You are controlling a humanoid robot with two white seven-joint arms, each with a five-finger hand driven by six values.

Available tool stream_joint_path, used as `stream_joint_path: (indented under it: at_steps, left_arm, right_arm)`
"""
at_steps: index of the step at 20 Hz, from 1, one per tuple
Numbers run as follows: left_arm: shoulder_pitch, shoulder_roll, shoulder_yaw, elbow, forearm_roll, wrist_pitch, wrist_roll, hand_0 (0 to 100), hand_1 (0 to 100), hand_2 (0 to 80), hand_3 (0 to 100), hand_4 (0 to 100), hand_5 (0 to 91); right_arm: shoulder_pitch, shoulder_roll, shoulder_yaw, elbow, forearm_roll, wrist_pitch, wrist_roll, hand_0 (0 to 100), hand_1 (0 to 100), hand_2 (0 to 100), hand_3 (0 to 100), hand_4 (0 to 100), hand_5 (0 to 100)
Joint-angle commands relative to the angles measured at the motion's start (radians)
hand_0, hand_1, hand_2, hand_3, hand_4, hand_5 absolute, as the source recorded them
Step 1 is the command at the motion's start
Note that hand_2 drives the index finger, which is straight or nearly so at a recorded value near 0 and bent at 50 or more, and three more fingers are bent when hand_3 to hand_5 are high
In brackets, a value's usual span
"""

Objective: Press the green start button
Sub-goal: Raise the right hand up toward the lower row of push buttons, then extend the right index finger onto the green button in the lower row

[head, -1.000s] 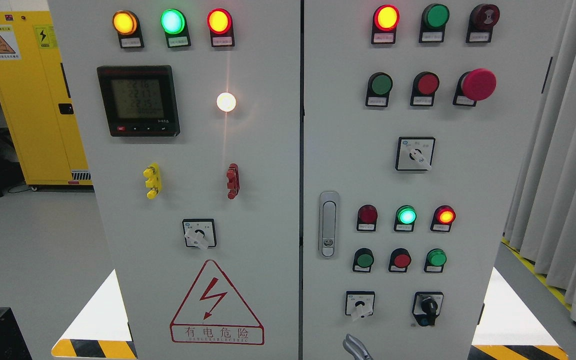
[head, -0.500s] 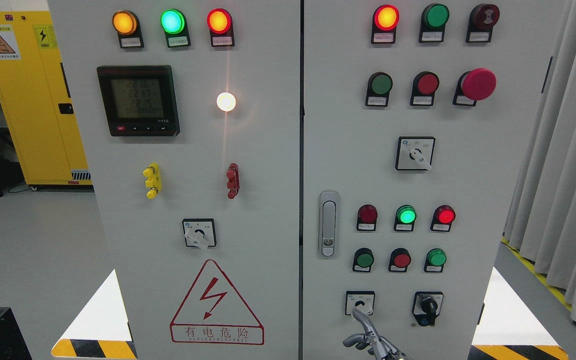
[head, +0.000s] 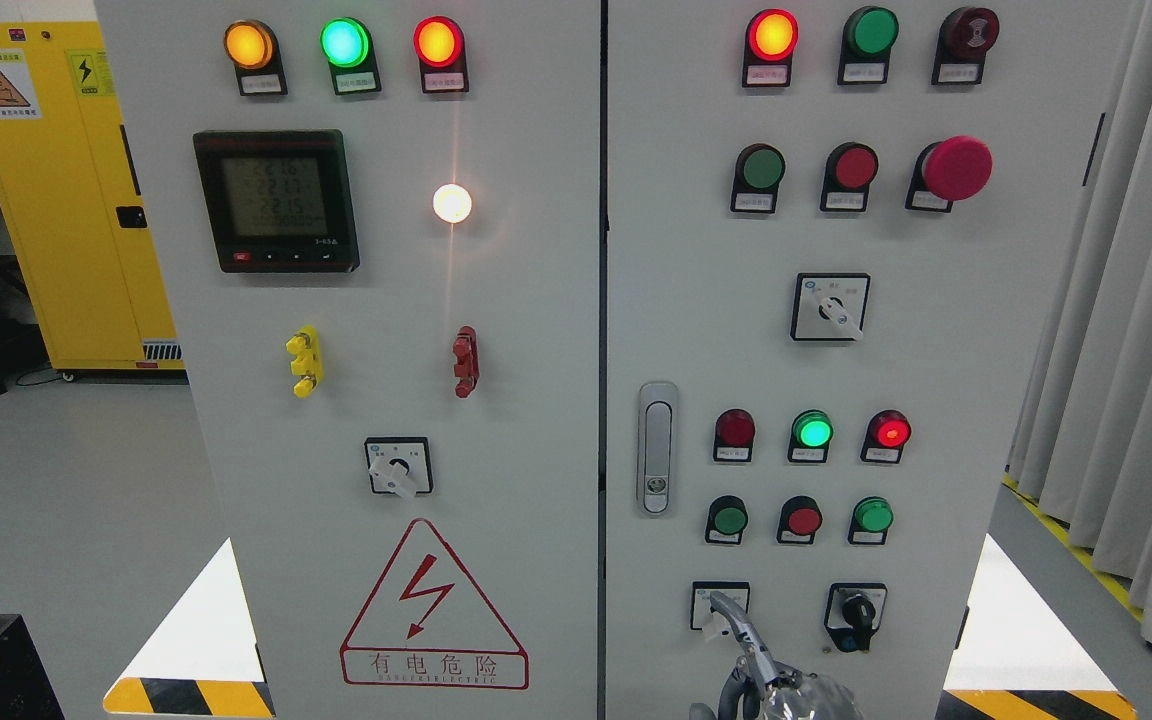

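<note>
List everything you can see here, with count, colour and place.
control cabinet: one, white, centre
left-door lamps: four; amber, green, red on top, white lower
meter: one, black, left door
clips: two, yellow and red, below meter
selector switches: three white, one black, both doors
warning triangle: one, red, left door bottom
latch: one, silver, right door's left edge
right-door lamps: six, red and green, top row and lower row
push buttons: five, green and red, beneath each lamp row
emergency stop: one, red, upper right
yellow cabinet: one, far left
curtain: one, grey, right
right hand: one, metallic, bottom edge, before lowest white switch
</note>
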Motion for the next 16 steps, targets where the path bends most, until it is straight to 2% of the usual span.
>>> stream_joint_path:
  at_steps: [1, 16]
  left_arm:
    - [0.0, 0.001, 0.0, 0.0, 0.0, 0.0, 0.0, 12, 56, 0.0, 0, 0, 0.0]
    - [0.0, 0.001, 0.0, 0.0, 0.0, 0.0, 0.0, 12, 56, 0.0, 0, 0, 0.0]
  right_arm:
    - [-0.066, 0.004, -0.018, 0.025, 0.033, 0.004, 0.013, 70, 85, 0, 98, 99, 100]
    - [-0.135, 0.004, -0.036, 0.14, 0.047, 0.005, 0.018, 72, 85, 0, 98, 99, 100]
